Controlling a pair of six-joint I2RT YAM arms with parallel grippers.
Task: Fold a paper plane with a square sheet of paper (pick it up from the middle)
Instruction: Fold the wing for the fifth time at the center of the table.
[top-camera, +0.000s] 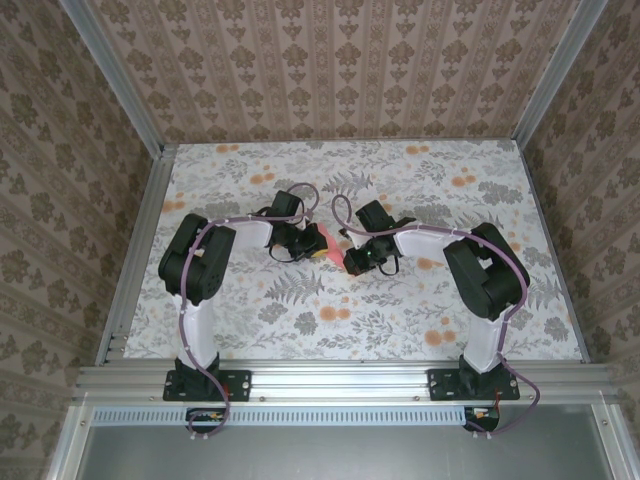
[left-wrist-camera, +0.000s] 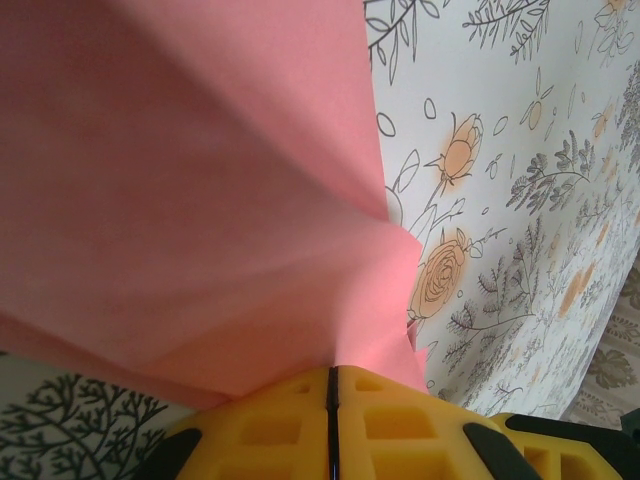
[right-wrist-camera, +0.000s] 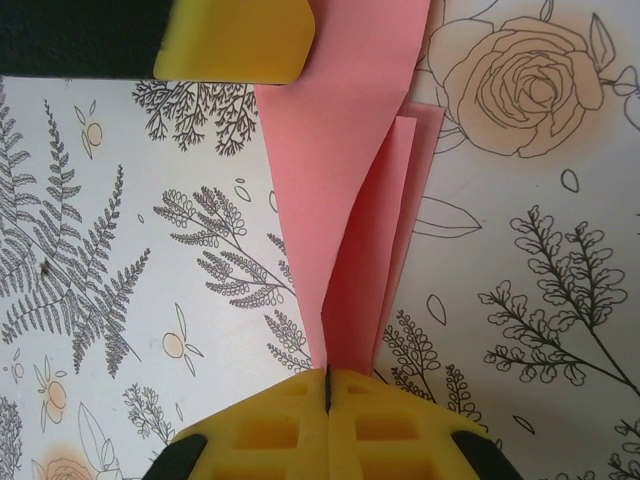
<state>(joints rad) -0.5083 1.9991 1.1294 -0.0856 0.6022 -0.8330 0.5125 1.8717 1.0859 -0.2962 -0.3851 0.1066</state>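
Creased pink paper (top-camera: 320, 241) at centre of top view, over floral table (top-camera: 420, 310), strung between both grippers. Left gripper (left-wrist-camera: 332, 378) clamped tight on paper edge, bottom centre of left wrist view, sheet fanning up and left. Right gripper (right-wrist-camera: 327, 380) pinching folded layers, bottom centre of right wrist view, paper widening toward top, reaching left finger (right-wrist-camera: 240, 40) at upper left.

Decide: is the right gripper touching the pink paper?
Touching: the right wrist view shows the right gripper shut on the pink paper.
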